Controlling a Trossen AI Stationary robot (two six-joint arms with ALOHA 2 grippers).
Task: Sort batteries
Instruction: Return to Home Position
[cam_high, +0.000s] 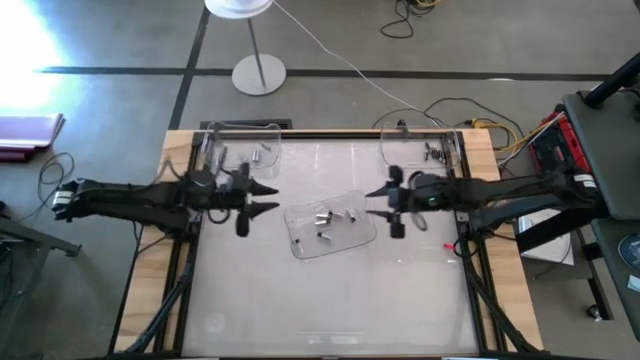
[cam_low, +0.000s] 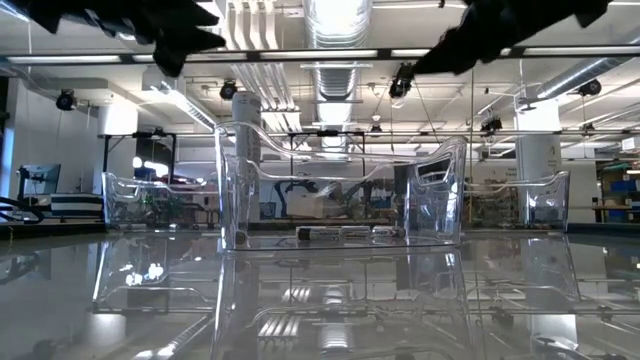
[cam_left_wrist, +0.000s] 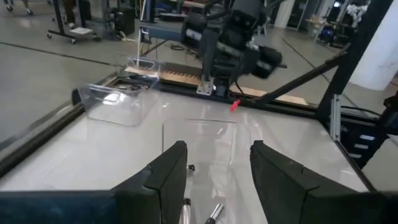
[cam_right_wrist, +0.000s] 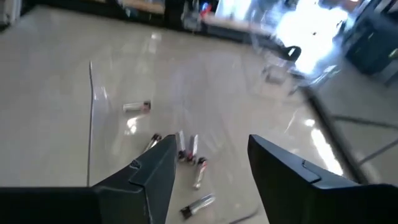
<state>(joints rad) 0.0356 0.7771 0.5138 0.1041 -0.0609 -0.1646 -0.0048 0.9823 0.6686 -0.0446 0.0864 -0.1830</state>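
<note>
Several small silvery batteries (cam_high: 333, 222) lie flat in a clear plastic tray (cam_high: 296, 246) at the table's middle; the right wrist view shows them (cam_right_wrist: 189, 154) below my fingers. More batteries lie in the clear tray at the far left (cam_high: 262, 156) and in the one at the far right (cam_high: 436, 152). My left gripper (cam_high: 272, 197) hangs open above the table just left of the middle tray. My right gripper (cam_high: 368, 201) hangs open just right of it. Neither touches anything.
The far-left tray (cam_high: 213, 138) and far-right tray (cam_high: 392, 128) stand along the table's far edge. A small red piece (cam_high: 448, 247) lies near the right rail. The near half of the glossy tabletop (cam_high: 330, 310) is bare. A lamp stand (cam_high: 258, 74) is on the floor beyond.
</note>
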